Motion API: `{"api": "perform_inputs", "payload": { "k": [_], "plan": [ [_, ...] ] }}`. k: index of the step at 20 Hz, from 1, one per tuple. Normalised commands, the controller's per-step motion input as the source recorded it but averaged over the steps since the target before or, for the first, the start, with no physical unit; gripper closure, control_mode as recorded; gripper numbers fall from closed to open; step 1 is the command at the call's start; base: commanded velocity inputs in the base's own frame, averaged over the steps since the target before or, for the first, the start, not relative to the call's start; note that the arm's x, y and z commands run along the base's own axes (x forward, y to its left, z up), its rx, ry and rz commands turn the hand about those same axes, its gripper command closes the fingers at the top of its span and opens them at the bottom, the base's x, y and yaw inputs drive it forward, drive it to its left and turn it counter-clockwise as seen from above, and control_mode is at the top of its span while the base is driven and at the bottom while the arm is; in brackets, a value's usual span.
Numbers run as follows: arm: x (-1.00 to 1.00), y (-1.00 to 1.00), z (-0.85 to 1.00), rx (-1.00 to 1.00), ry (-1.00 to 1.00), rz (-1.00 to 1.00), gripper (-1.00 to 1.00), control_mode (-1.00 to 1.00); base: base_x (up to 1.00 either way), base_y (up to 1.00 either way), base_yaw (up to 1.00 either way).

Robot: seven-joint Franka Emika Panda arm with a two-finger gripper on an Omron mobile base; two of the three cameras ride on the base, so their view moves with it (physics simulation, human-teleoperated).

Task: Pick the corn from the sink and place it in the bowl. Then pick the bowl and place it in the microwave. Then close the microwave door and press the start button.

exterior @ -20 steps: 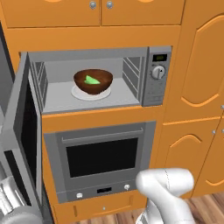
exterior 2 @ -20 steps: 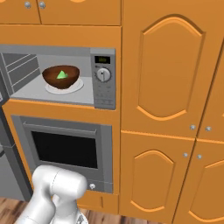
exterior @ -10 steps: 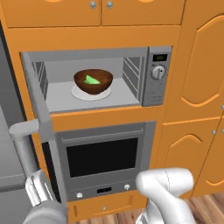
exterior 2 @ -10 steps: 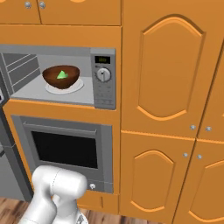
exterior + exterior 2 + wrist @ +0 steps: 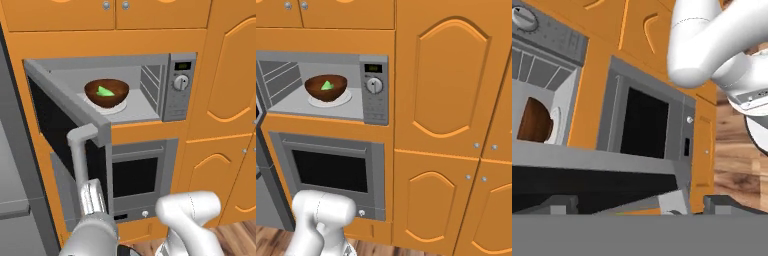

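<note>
Nearest the camera in the left base view, at the bottom centre-left of the frame, the gripper (image 5: 92, 200) rises just below the lower end of the vertical grey handle (image 5: 77, 150) of the microwave door (image 5: 65, 115). The jaws are apart; whether they touch the handle cannot be told from any view. In the hand view the grey frame of the door crosses the lower half of the frame as a wide band, with dark glass beneath it.

The microwave door stands partly open, swung out from the left side of the microwave (image 5: 150, 75) toward the camera, its handle edge at centre-left of the frame. Behind it, in the upper middle of the frame, the bowl (image 5: 106, 93) sits on the white turntable plate (image 5: 117, 107) inside the microwave, and the corn (image 5: 104, 91) lies in the bowl. In the right base view the same bowl (image 5: 326, 88) with the corn (image 5: 327, 85) shows at upper left, left of the control panel (image 5: 374, 90). Below the microwave is the oven (image 5: 331, 170) with its dark window, and orange cabinets (image 5: 446, 100) fill the right of that frame.
</note>
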Motion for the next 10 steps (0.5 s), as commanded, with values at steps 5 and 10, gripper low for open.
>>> {"api": "perform_inputs", "payload": {
  "k": [5, 10],
  "plan": [
    [0.43, -0.60, 0.00, 0.10, 0.00, -0.29, -1.00, -1.00, 0.00, 0.00, 0.00],
    [0.75, -0.67, 0.00, 0.12, 0.01, -0.28, -1.00, -1.00, 0.00, 0.00, 0.00]
  ]
}}
